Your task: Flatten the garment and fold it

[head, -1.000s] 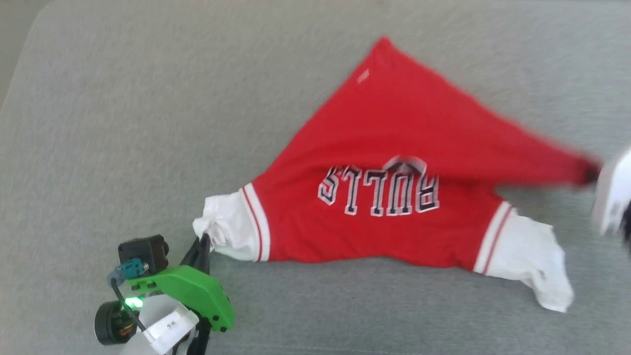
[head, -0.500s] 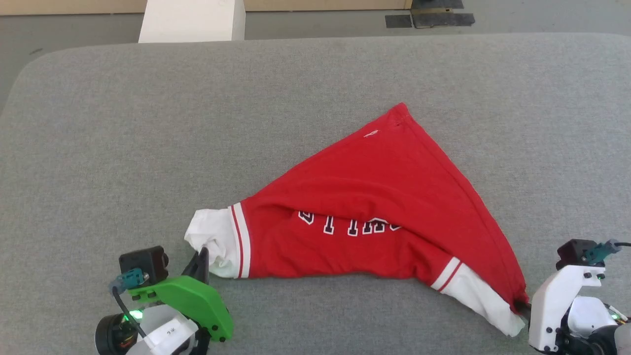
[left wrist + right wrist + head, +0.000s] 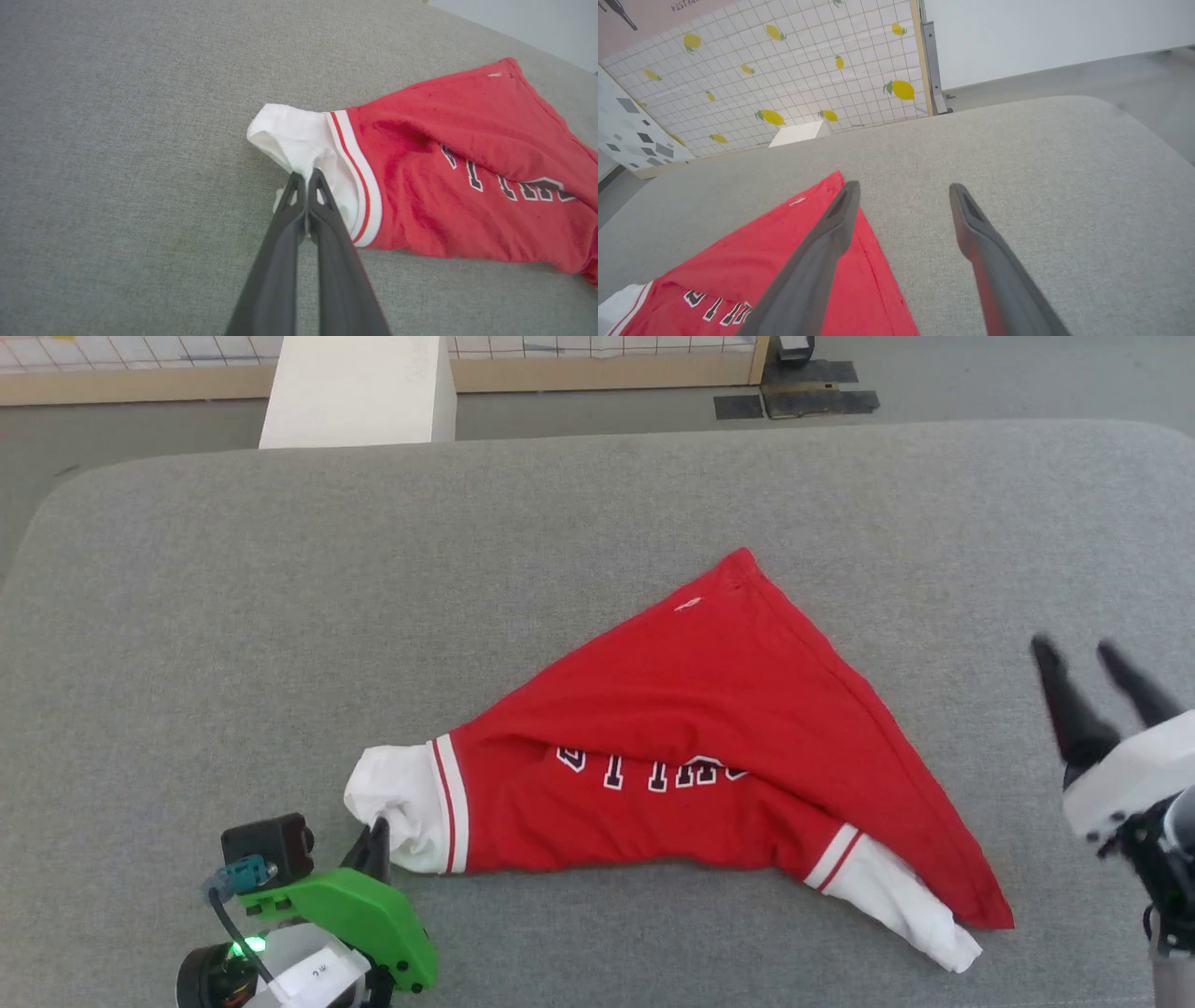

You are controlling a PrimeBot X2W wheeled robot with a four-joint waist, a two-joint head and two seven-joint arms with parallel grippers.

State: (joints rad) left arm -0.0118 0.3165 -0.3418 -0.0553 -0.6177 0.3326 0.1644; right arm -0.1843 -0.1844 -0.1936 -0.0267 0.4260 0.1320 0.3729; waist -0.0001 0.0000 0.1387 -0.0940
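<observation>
Red Bulls jersey (image 3: 709,728) lies mid grey padded surface (image 3: 280,616). Long axis runs L–R: one white sleeve at L, the other low R, red hem corner pointing away from robot. L gripper (image 3: 378,831) fingers together, pinching L sleeve. R gripper (image 3: 1074,649) fingers apart, up and clear to jersey's R. Half a sec ago it clamped the low-R red corner, which now lies free.

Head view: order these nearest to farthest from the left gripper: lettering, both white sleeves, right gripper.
1. Left white sleeve, pinched in the left gripper.
2. Lettering, middle.
3. Right white sleeve, lower right.
4. Right gripper, far right, open.
</observation>
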